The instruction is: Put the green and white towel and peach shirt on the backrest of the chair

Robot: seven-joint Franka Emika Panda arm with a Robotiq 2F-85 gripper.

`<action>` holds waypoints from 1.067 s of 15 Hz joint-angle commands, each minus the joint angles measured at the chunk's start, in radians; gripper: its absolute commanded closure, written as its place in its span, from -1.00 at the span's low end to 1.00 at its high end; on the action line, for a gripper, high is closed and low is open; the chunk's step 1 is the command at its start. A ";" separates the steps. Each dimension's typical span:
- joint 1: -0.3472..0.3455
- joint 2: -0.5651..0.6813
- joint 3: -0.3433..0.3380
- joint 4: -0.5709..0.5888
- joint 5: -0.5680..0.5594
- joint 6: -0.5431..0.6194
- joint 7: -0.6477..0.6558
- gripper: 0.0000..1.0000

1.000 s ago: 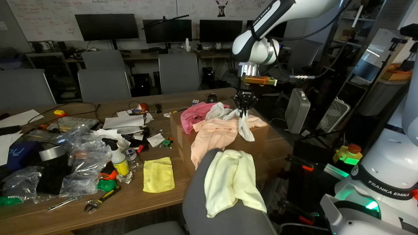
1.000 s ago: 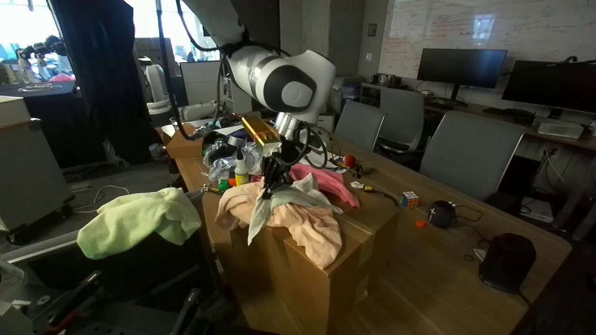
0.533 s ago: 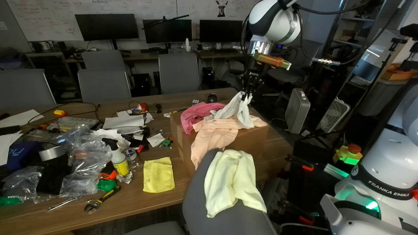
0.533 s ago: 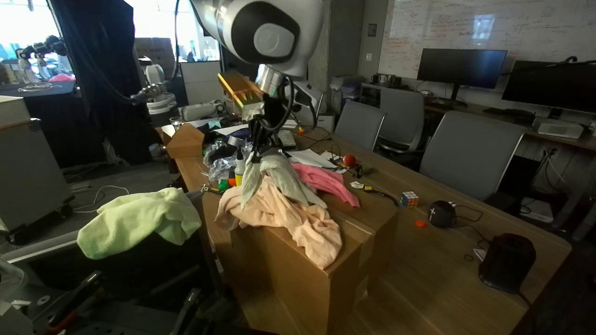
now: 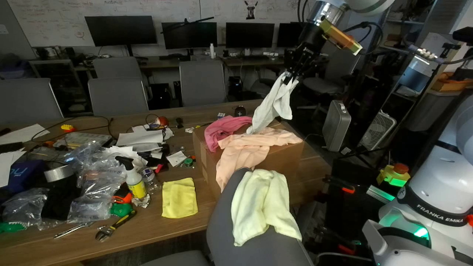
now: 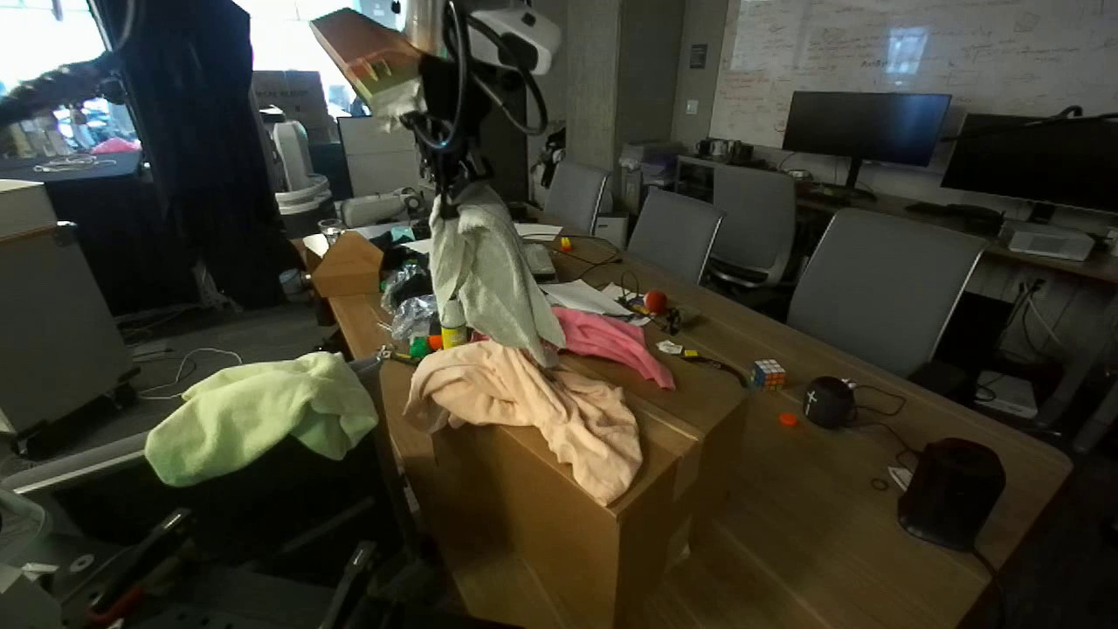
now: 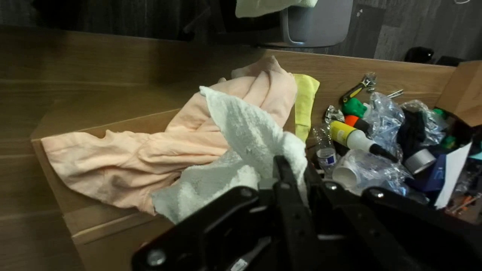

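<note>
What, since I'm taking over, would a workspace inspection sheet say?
Surface: brown wooden table, brown cardboard box on it.
Job's things: pale yellow-green soft towel draped over grey fabric chair backrest; floppy peach shirt draped on box; whitish soft towel hanging.
Clutter: white spray bottle, crumpled clear plastic bags, flat square yellow cloth.
Gripper: black, shut on whitish soft towel.
Cables: black, looping near gripper.
Surroundings: black rectangular monitors, wide whiteboard.

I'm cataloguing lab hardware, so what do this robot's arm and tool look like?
The arm is white and rounded, with a black band lettered FRANKA EMIKA and a green light low on it. The tool is black and jointed, with slim fingers. Where it meets the arm are a silver collar, a boxy orange-and-yellow part and looping black cables.
</note>
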 commanded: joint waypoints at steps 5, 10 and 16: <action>0.007 -0.359 -0.016 -0.215 -0.093 -0.060 -0.095 0.96; 0.022 -0.426 -0.027 -0.251 -0.191 -0.268 -0.180 0.96; 0.049 -0.428 -0.028 -0.227 -0.315 -0.483 -0.331 0.96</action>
